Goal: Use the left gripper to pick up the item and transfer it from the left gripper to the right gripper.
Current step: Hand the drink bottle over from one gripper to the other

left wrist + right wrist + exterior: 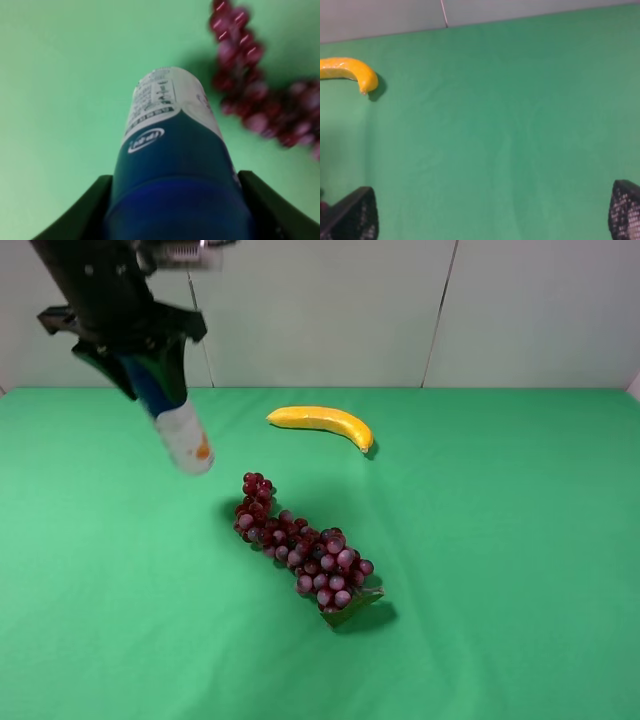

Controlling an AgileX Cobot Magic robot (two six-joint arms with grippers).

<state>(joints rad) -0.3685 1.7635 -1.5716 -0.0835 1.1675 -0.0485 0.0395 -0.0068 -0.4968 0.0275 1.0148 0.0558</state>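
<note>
One bottle (178,427) clenched cap-end in left gripper (150,375) jaws, white base slanting down toward grapes (300,550); right gripper (490,207) jaws apart.

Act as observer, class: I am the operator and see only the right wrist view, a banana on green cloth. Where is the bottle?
Observer: The left gripper holds the bottle in the air at the far left of the high view.
Operator: Which end is gripped?
Observer: The dark blue end sits between the fingers; the white end points down, tilted toward the middle.
Operator: Anything else lying nearby?
Observer: A bunch of grapes lies near the middle, nearer the high camera than the banana.
</note>
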